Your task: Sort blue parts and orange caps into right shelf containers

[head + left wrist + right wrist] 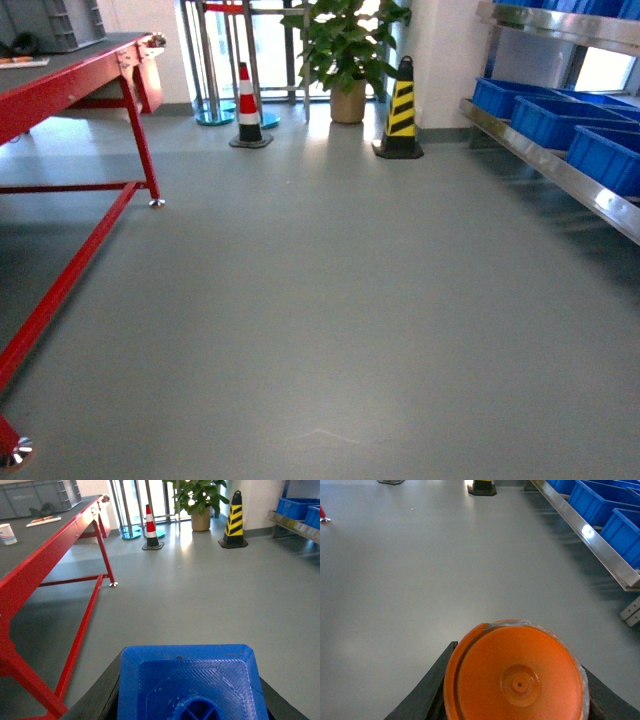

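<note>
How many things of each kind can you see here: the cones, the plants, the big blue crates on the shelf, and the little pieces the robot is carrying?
Traffic cones: 2, red-white cone and yellow-black cone
Potted plant: 1
Blue crates on the lower shelf, head view: at least 4
Blue part, left gripper: 1
Orange cap, right gripper: 1
Total: at least 9

a steel shelf (560,170) carries blue crates (560,120); the red table (70,85) holds a grey crate (55,22).

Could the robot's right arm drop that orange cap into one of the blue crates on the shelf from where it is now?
Probably not yet. The right gripper holds the orange cap, but the blue crates sit across open floor. Nothing blocks the way.
</note>
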